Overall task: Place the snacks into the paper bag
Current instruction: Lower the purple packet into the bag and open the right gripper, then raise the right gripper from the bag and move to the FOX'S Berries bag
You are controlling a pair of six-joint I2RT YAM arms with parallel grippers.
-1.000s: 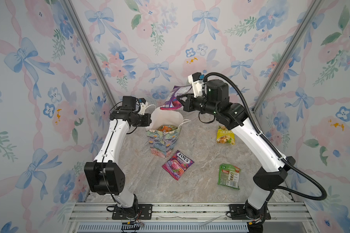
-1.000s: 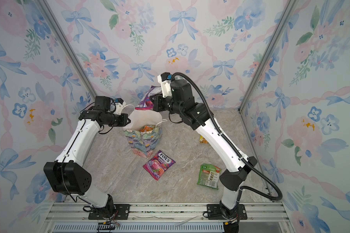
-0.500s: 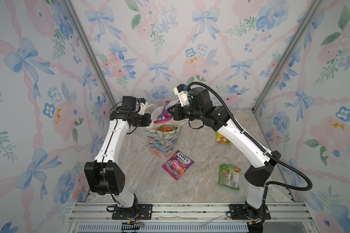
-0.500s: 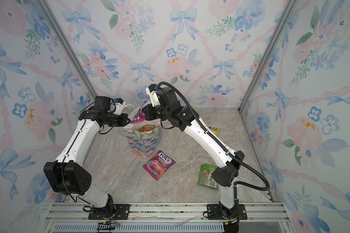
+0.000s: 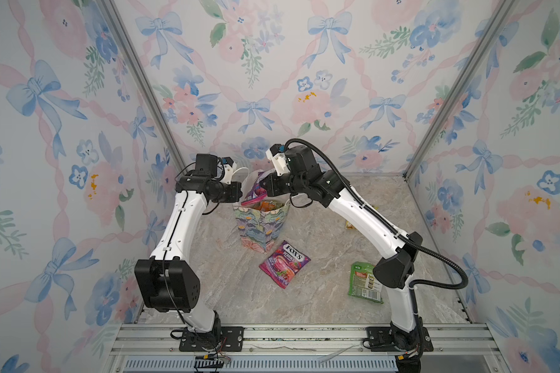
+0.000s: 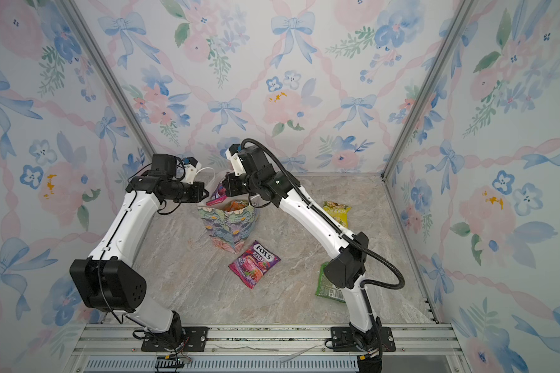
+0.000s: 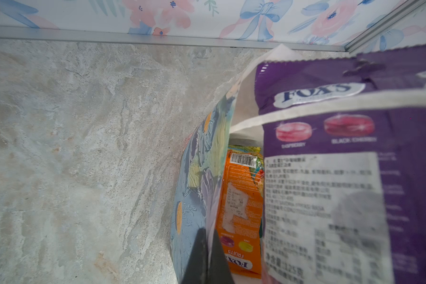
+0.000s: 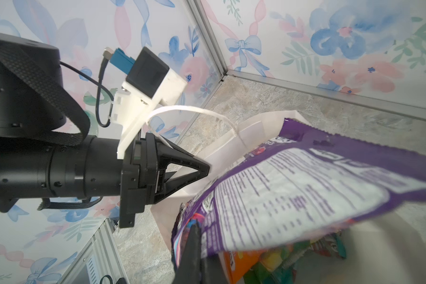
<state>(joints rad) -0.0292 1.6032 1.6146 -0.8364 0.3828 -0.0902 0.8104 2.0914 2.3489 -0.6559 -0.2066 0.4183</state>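
Green packet [image 5: 364, 284] is seen nearest, flat on the worktop [image 5: 320, 300], beside the right arm's elbow. Loose purple packet [image 5: 284, 263], marked FOX'S, is laid flat just in front of the paper bag [image 5: 259, 229]. The bag is stood upright mid-worktop with its mouth open. Orange packet [image 7: 241, 196] is seen inside; the other colours around it can't be sorted. Left hand [image 7: 208, 258] is pinched on the bag's side wall at the rim. Right hand [image 8: 199, 258] is clamped on one end of the held purple packet [image 8: 305, 191], which is tilted over the bag's mouth. Farther back on the right, yellow packet [image 6: 337, 211] is seen on the worktop, partly hidden by the right arm.
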